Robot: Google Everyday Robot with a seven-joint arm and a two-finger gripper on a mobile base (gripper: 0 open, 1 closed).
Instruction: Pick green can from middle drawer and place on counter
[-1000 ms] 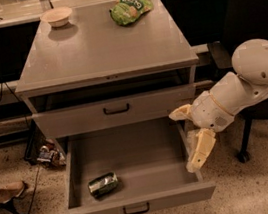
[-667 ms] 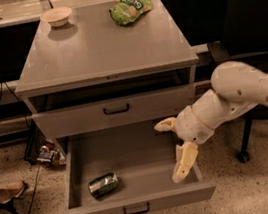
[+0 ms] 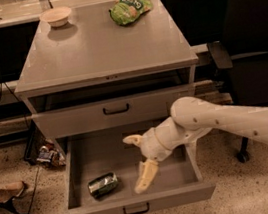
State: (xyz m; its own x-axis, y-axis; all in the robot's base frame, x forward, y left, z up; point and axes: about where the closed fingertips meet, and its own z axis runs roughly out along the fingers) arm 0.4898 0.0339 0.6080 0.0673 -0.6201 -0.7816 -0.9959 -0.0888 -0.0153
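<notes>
Only one camera view here, looking down at a grey cabinet. The wide grey metal middle drawer (image 3: 134, 206) sits pulled out in the lower middle of the frame. The small shiny green can (image 3: 103, 184) lies on its side on the drawer floor, toward the lower left corner of the tray.

The cream two-finger gripper (image 3: 139, 158) hangs inside the drawer just right of the can, not touching it. Its fingers (image 3: 146, 175) are spread wide with nothing between them, one pointing down toward the drawer front. The white robot arm (image 3: 227, 122) comes in from the right edge.

Above that is a grey drawer with a taller front panel (image 3: 114, 111), pushed mostly in. The flat matte grey counter (image 3: 98, 43) fills the upper middle, with a small beige bowl (image 3: 56, 16) at its upper left and a crinkly green snack bag (image 3: 129, 9) at its upper right. A black office chair (image 3: 254, 34) stands on the right.
</notes>
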